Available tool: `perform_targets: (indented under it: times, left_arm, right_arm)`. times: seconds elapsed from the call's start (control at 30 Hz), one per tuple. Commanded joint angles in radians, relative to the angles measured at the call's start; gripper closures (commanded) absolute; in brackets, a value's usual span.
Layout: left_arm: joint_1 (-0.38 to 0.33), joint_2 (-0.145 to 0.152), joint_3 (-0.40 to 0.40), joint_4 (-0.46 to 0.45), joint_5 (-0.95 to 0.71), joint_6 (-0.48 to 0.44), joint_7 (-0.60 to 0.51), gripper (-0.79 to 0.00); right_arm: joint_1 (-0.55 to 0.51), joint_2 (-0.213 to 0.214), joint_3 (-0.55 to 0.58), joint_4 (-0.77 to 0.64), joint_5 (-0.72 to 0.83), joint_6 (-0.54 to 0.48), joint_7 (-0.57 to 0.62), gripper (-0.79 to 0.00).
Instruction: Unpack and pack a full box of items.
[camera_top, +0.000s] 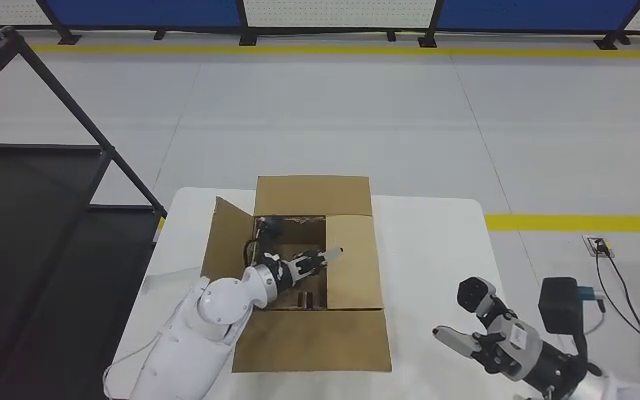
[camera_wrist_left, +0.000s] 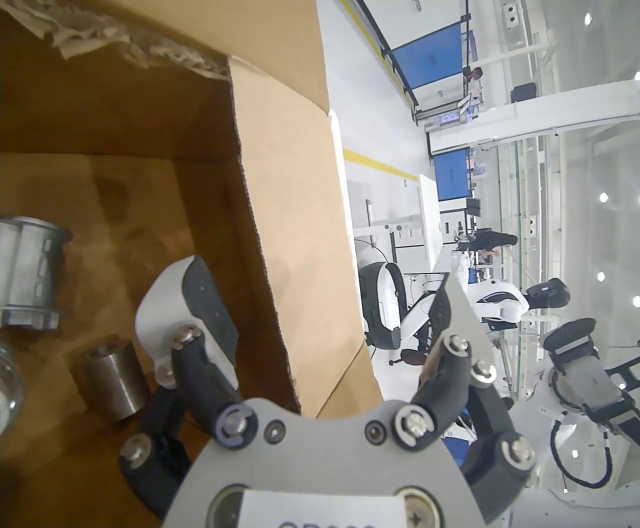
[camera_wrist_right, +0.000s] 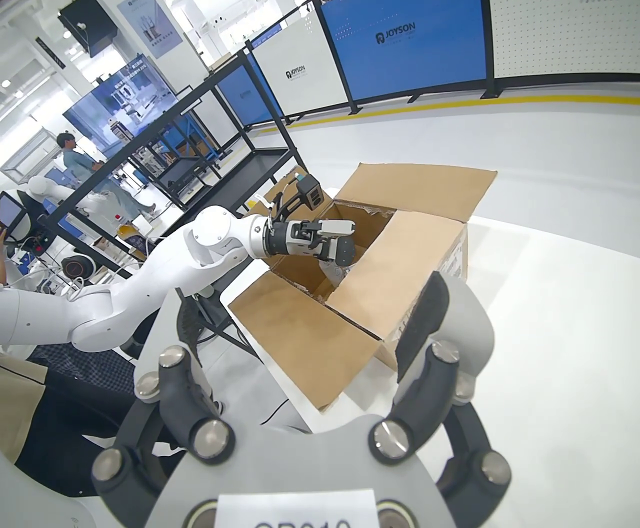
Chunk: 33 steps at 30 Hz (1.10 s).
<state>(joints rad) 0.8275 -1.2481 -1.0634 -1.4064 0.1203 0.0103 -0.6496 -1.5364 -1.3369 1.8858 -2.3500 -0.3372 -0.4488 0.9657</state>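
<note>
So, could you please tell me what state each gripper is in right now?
Left gripper: open, holding nothing, at the box opening.
Right gripper: open, holding nothing, above the table.

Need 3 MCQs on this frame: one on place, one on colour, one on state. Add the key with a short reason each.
1. Where is the left pincer?
A. at the cardboard box opening
B. on the floor
C. on the black rack

2. The table is:
A. black
B. white
C. green

3. The right pincer is:
A. shut on a metal part
B. shut on a flap
C. open, empty

Key:
1 A, the top view shows it over the box opening.
2 B, the surface around the box is white.
3 C, it stands spread with nothing in it.
</note>
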Motion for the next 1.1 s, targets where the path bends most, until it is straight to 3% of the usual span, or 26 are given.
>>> perform_targets:
  times: [0.0, 0.37, 0.63, 0.87, 1.07]
  left_arm:
    - [-0.009, -0.006, 0.019, 0.021, 0.004, 0.002, 0.02, -0.785]
    - [-0.046, -0.039, 0.091, 0.069, -0.046, -0.058, 0.067, -0.785]
    - [-0.011, -0.034, 0.056, -0.033, -0.053, -0.086, 0.078, -0.785]
    - [0.002, -0.039, 0.071, -0.167, -0.014, -0.077, 0.11, -0.785]
    - [-0.053, -0.064, 0.142, -0.15, 0.003, -0.063, 0.144, -0.785]
  right_arm:
    - [0.0, 0.004, 0.001, 0.0, 0.0, 0.0, -0.003, -0.785]
    - [0.002, 0.027, -0.015, 0.0, -0.009, 0.015, -0.026, -0.785]
    - [0.015, 0.043, -0.03, 0.0, -0.025, 0.027, -0.048, -0.785]
    - [-0.007, 0.055, 0.037, 0.0, -0.003, 0.032, -0.087, -0.785]
    - [-0.086, 0.062, 0.161, 0.0, 0.053, 0.011, -0.138, -0.785]
